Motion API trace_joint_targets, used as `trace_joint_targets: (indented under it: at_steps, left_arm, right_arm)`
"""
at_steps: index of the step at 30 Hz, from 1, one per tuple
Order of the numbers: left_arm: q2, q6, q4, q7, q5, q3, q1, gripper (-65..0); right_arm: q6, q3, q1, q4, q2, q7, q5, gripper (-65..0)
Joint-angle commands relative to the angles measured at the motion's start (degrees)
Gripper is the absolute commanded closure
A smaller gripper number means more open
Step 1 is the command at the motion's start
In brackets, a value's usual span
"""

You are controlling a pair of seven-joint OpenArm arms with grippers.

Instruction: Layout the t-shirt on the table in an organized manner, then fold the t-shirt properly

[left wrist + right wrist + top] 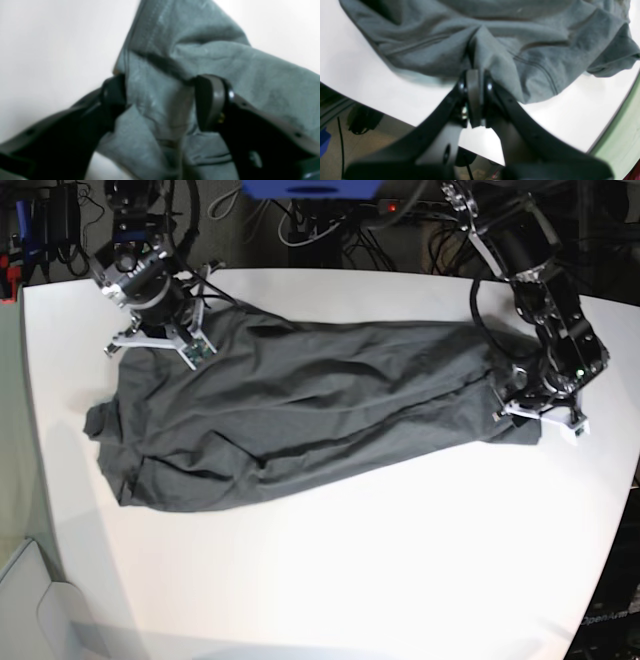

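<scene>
t-shirt [300, 415]: rumpled, stretched across table [350, 580]
left gripper [160, 100]: at 3 o'clock, jaws spread around cloth bunch
right gripper [475, 82]: at 10 o'clock, pinching shirt fold

Black arms, grey-padded claw [475, 82] tips

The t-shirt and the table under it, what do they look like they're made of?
The t-shirt: soft knit fabric, probably cotton jersey, matte dark grey; it creases and bunches loosely, with stitched hems visible in the wrist views. The table: a hard, smooth white top, perhaps laminate or painted board; it shows a faint sheen and no grain, so the exact material stays unclear.
</scene>
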Motion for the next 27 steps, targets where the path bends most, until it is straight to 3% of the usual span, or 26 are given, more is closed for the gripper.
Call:
trace_joint_targets:
  at_steps: [1, 6, 8, 16, 21, 27]
  left_arm:
    - [-0.13, 0.15, 0.62, 0.66, -0.63, 0.11, -0.69, -34.4]
    - [-0.31, 0.15, 0.62, 0.66, -0.63, 0.02, -0.78, -8.4]
    - [-0.39, 0.24, 0.7, 0.66, -0.63, 0.02, -1.3, -3.7]
    - [-0.13, 0.24, 5.98, 1.54, -0.54, -0.07, -1.92, -3.2]
    - [-0.04, 0.24, 10.37, 5.58, -0.54, -0.33, -4.99, -3.2]
    - [-0.57, 1.2, 6.86, 5.67, -0.19, -0.33, -9.65, -3.2]
  right_arm:
    - [-0.27, 0.1, 0.23, 0.99, -0.03, 0.8, 0.22, 0.0]
    - [-0.27, 0.1, 1.02, 0.47, -0.03, 0.8, 0.22, 0.0]
    - [-0.27, 0.1, 1.11, -0.15, -0.03, 0.8, 0.22, 0.0]
    - [-0.27, 0.01, 1.37, -0.24, -0.03, 0.8, 0.22, 0.0]
    - [-0.27, 0.01, 2.25, -0.24, -0.03, 0.8, 0.22, 0.0]
    - [-0.27, 0.01, 2.25, -0.24, -0.03, 0.8, 0.22, 0.0]
